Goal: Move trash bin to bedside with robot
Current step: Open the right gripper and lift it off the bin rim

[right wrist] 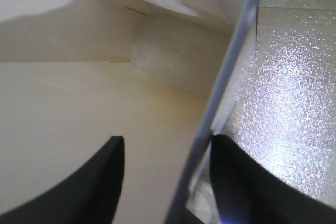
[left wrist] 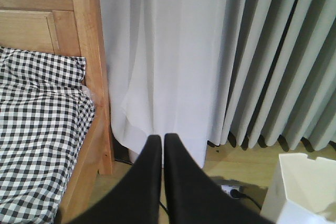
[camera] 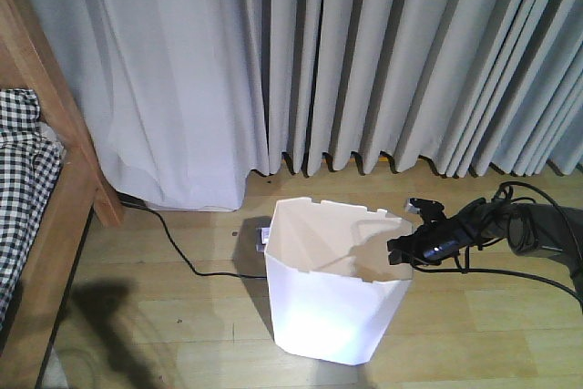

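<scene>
**Bin on the floor, right gripper straddling its rim**

On the wooden floor (camera: 182, 316) in front of the grey curtains (camera: 364, 52), your trash bin (camera: 332, 302) is standing upright, well apart from the bed (camera: 41, 216) at the left edge of the front view. Your right gripper (camera: 407, 250) is sitting at the bin's right rim; in the right wrist view its two fingers (right wrist: 102, 177) are standing apart with the thin wall between them, one inside the bin and one outside, not visibly pressing on it. Your left gripper (left wrist: 163, 145) is hanging in the air with its fingers nearly together, holding nothing, pointing toward the curtain beside the bed's wooden frame (left wrist: 97, 77).

Between the bin and the bed, a black power cord (camera: 178, 248) is trailing across the floor from under the curtain toward the bin's back. A white socket strip (left wrist: 231, 189) is lying behind the bin near the curtain hem. The checked bedding (left wrist: 39, 124) is draping over the bed's near side.
</scene>
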Robot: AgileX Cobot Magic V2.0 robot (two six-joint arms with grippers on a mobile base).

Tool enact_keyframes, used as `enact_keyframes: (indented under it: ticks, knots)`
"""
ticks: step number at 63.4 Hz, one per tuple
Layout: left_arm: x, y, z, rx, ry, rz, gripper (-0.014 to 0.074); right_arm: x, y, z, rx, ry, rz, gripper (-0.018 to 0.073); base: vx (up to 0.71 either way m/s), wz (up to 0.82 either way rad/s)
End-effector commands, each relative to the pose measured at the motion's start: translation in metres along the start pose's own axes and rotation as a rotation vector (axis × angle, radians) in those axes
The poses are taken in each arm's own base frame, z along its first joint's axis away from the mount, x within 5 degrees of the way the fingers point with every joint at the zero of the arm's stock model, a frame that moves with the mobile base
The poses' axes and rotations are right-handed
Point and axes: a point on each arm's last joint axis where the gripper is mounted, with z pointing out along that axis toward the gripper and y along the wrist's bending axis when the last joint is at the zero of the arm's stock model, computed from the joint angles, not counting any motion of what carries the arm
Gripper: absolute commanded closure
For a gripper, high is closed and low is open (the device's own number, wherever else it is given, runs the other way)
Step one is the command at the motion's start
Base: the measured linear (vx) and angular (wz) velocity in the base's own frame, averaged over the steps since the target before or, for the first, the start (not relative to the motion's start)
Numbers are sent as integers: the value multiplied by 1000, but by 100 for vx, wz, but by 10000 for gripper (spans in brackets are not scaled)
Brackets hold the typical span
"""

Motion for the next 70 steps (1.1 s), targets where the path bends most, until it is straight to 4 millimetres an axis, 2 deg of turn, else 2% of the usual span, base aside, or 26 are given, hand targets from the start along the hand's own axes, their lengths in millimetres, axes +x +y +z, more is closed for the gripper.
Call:
enact_keyframes:
  ticks: [1, 16, 28, 46, 61, 70]
  knots:
    - [-5, -1, -1, 11, -76, -6, 603, -28, 7, -23, -10, -65, -14, 123, 0, 0]
    - [-5, -1, -1, 11, -76, -6, 603, -28, 6, -23, 6, -72, -7, 28, 0, 0]
    - [-5, -1, -1, 11, -76, -6, 603, -31, 4, -24, 21, -105, 23, 28, 0, 0]
    - [-5, -1, -1, 11, -76, -6, 603, -26, 5, -25, 13, -43, -28, 28, 0, 0]
    - [-5, -1, -1, 11, -76, -6, 603, -37, 5, -46, 98, -68, -24, 28, 0, 0]
    - [-5, -1, -1, 11, -76, -6, 603, -32, 7, -68, 212, -131, 17, 28, 0, 0]
